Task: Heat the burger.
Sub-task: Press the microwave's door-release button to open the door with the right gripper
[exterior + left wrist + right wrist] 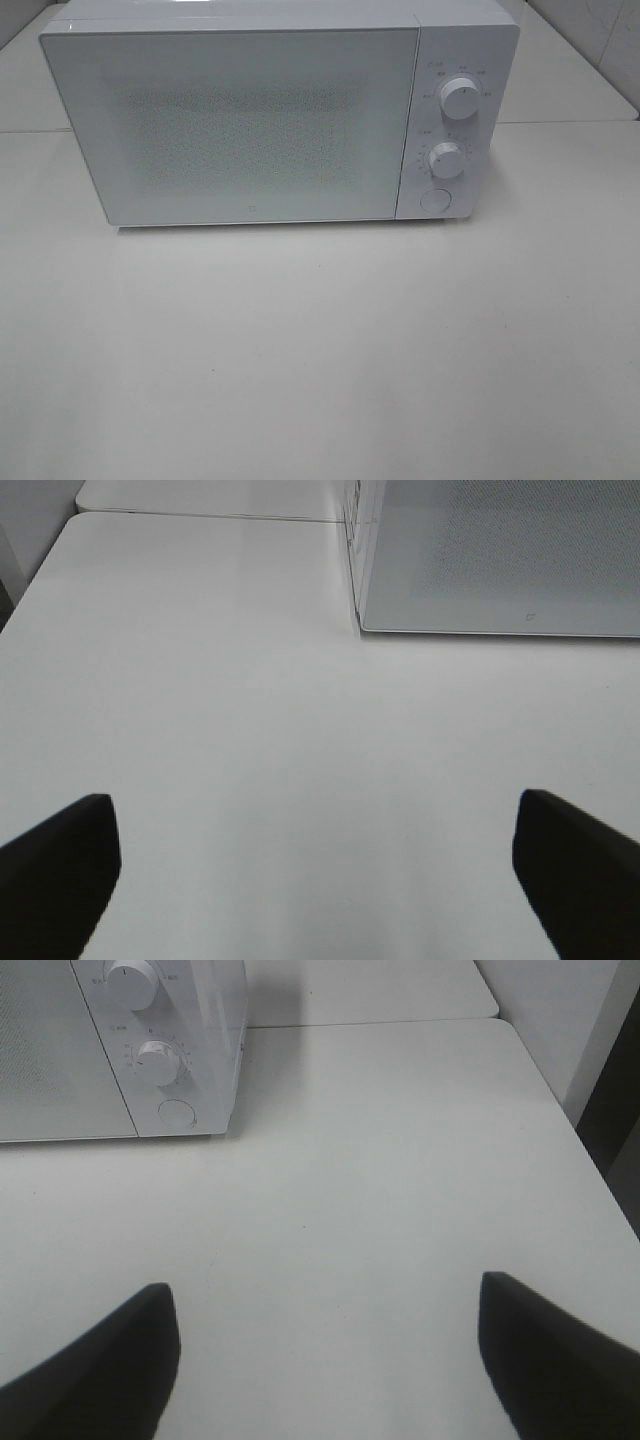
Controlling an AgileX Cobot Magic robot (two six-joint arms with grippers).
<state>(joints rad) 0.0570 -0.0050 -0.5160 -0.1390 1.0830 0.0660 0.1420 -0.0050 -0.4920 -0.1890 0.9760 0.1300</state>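
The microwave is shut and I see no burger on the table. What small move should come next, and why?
Probably move the right gripper toward the round button on the microwave, which looks like the door release. The door is closed, and that gripper is open, empty and on the panel's side.

The microwave had a smooth white casing, apparently plastic. Its door was glossy, with a fine dotted mesh pattern. The knobs looked like smooth white plastic. The table was matt white. The fingers of the left gripper and right gripper appeared matt black.
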